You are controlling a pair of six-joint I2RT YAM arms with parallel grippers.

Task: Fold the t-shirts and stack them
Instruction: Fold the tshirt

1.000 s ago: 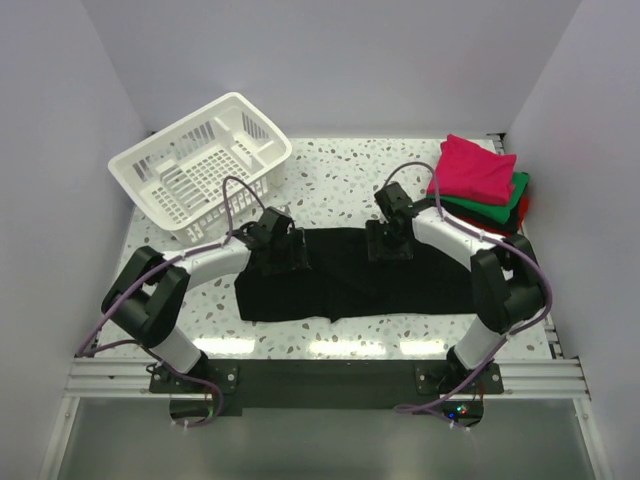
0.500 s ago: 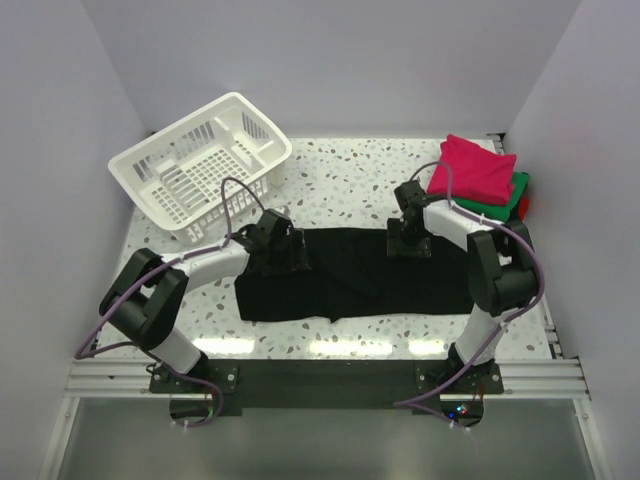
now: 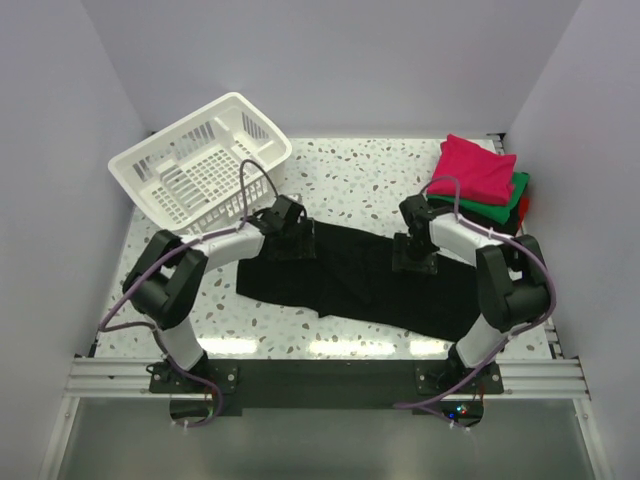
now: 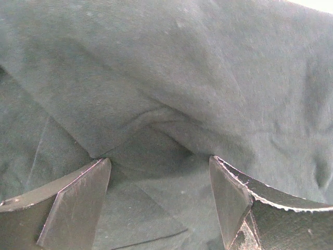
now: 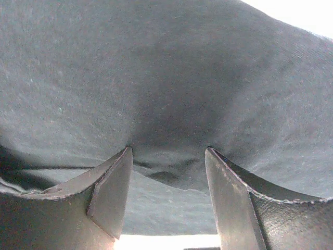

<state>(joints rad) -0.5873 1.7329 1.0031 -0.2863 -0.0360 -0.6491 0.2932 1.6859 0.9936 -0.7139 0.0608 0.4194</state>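
From above, the black shirt (image 3: 350, 285) lies spread across the middle of the bench (image 3: 350, 170), slanting from back left to front right. The left gripper (image 3: 290, 238) sits on its back left edge and the right gripper (image 3: 415, 258) on its back edge further right. Only this view shows the basket (image 3: 180, 128), tilted at the back left, and the folded pile at the back right, with the magenta shirt (image 3: 475, 168) on top of the green shirt (image 3: 508, 200).

The left wrist view is filled with black cloth. The fingers (image 4: 78, 198) stand wide apart, and a soft ridge of shirt rises just beyond their tips.

In the right wrist view, the fingers (image 5: 112, 187) are apart too, though less so. Their tips press into the shirt, which dips between them. A strip of pale bench shows under the cloth's near edge.
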